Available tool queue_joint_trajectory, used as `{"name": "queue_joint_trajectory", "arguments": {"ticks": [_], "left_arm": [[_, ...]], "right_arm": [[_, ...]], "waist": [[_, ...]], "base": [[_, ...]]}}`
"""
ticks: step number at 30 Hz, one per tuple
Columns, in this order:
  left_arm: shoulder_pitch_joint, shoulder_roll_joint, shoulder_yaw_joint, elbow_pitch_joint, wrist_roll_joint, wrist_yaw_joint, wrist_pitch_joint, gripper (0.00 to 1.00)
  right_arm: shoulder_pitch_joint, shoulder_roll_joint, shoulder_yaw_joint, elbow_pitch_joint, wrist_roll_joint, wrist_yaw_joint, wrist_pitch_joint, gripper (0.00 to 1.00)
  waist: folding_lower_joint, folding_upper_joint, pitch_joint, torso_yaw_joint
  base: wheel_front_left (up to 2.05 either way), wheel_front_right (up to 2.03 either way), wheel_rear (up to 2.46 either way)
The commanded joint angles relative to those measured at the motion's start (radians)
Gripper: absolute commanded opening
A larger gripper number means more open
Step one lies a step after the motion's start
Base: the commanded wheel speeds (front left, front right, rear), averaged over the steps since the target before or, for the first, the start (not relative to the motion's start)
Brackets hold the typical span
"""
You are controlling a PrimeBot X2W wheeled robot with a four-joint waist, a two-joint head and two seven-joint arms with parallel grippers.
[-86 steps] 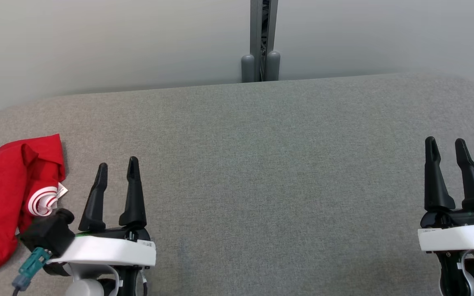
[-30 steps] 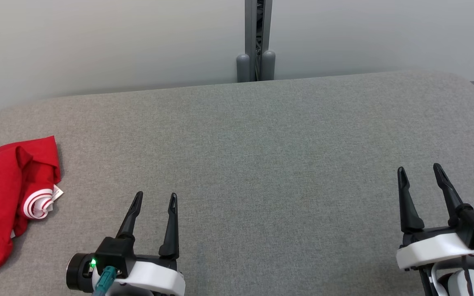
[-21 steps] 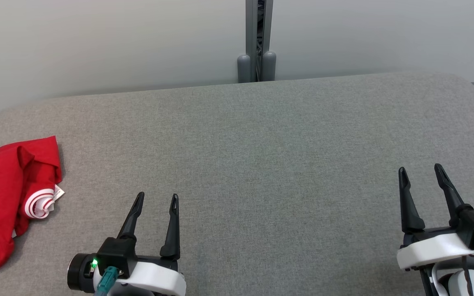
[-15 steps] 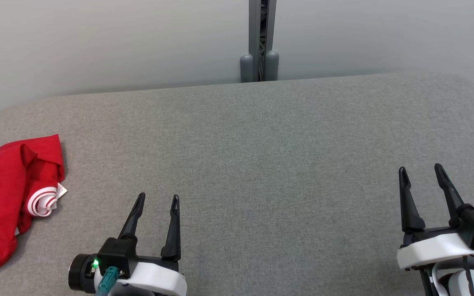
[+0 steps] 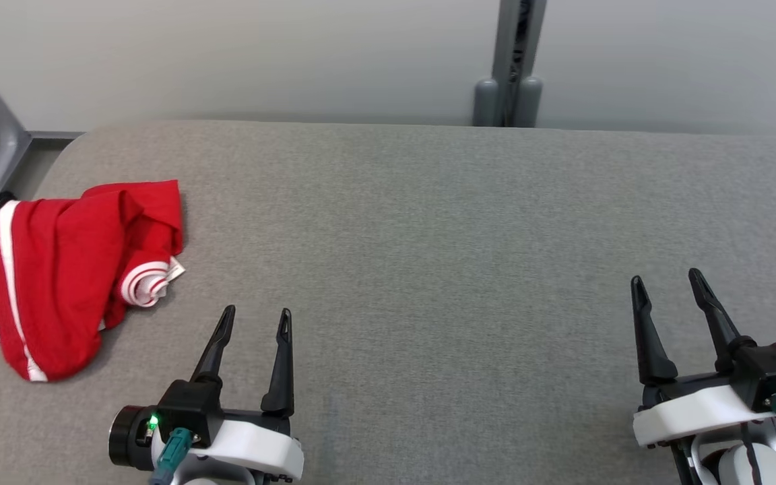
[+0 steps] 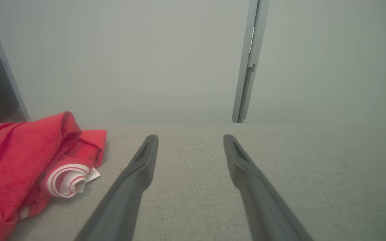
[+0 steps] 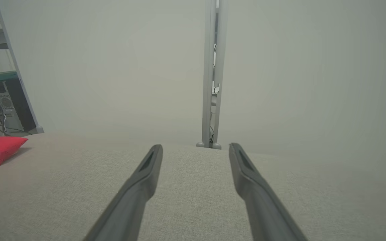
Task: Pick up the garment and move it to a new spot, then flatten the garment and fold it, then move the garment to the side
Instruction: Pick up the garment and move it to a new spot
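while garment point(image 5: 65, 269) lies bunched (left), post point(image 5: 510, 54) stands beyond.

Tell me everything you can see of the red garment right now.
The red garment looks like soft cloth, bunched in a loose heap, not flat. A white stripe runs along one edge, a rolled cuff shows red-and-white rings, and a small white tag pokes out beside it. It lies at the left end of the grey padded table, near the edge. The left pincer, open, stands apart from it.
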Motion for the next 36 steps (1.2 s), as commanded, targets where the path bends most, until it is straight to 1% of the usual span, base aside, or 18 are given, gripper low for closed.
{"name": "queue_joint_trajectory", "arguments": {"ticks": [1,12,20,23,28,36], "left_arm": [[-0.006,0.005,0.006,-0.002,0.009,-0.004,-0.005,1.0],[0.027,0.005,0.016,-0.004,0.014,-0.006,-0.005,1.0],[0.048,0.004,0.025,-0.014,0.015,-0.003,-0.005,1.0],[0.056,0.005,0.027,-0.013,0.016,-0.007,-0.005,1.0],[0.058,0.004,0.029,-0.011,0.013,-0.006,-0.005,1.0],[0.066,0.005,0.031,-0.019,0.014,-0.003,-0.005,1.0]], "right_arm": [[0.003,-0.006,0.001,-0.003,0.003,0.002,-0.006,1.0],[0.017,-0.006,0.029,-0.003,0.017,0.002,-0.006,1.0],[0.025,-0.006,0.052,0.001,0.011,0.002,-0.006,1.0],[0.028,-0.006,0.052,0.002,0.018,0.002,-0.006,1.0],[0.035,-0.007,0.058,0.007,0.019,0.002,-0.006,1.0],[0.027,-0.006,0.061,0.013,0.02,0.002,-0.006,1.0]], "waist": [[0.0,0.0,0.007,0.049],[0.0,0.0,-0.014,0.252],[0.0,0.0,-0.026,0.365],[0.0,0.0,-0.031,0.391],[0.0,0.0,-0.038,0.41],[0.0,0.0,-0.039,0.411]], "base": [[0.0,0.0,0.0],[0.0,0.0,0.0],[0.0,0.0,0.0],[0.0,0.0,0.0],[0.0,0.0,0.0],[0.0,0.0,0.0]]}}
